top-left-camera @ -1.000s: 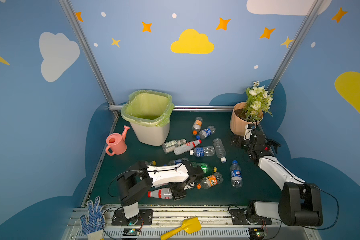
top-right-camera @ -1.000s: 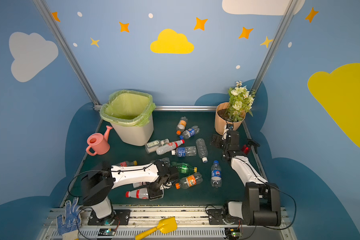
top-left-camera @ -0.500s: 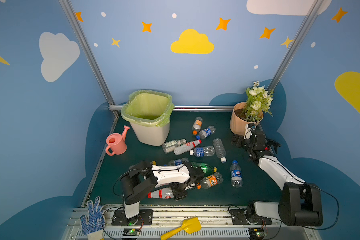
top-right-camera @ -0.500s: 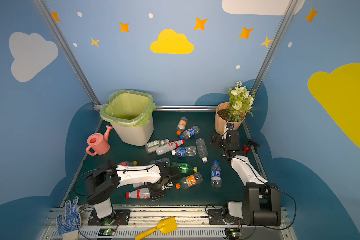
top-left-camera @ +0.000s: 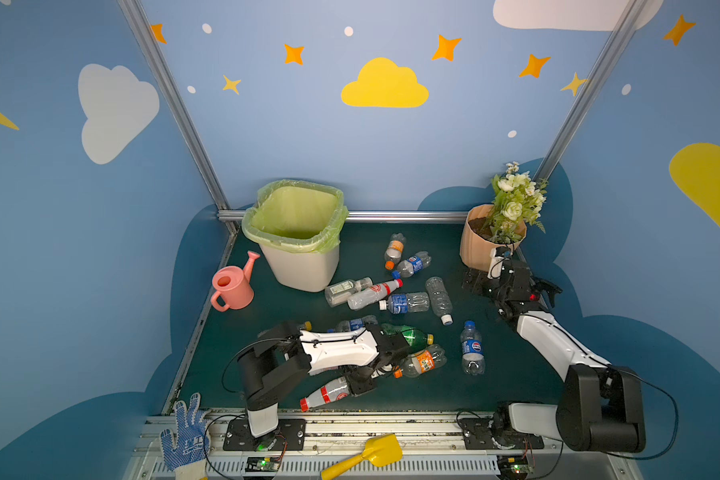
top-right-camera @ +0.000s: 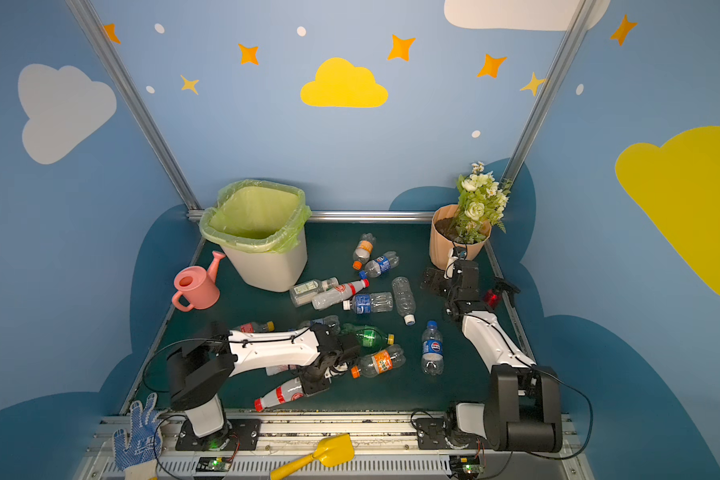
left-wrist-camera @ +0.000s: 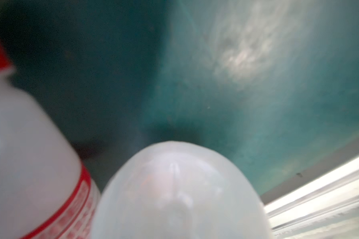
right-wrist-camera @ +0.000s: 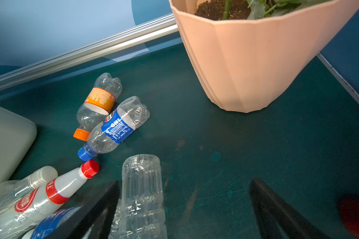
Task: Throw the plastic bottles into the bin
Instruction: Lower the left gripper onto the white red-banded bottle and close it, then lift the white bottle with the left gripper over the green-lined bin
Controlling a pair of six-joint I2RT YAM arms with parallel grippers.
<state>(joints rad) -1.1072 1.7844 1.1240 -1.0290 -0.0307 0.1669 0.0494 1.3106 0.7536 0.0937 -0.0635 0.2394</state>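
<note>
Green mat (top-left-camera: pixel 433 395), bin (top-left-camera: pixel 304 270) whole from above — right wrist, corner

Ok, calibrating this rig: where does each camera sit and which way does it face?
Both top views: high in front, looking down at bin; left arm, right arm whole.
Left wrist: close against a red-label bottle; no robot parts.
Right wrist: low, facing the flowerpot; open right tool.
Shared: top views and right wrist show the orange-label bottle.
</note>
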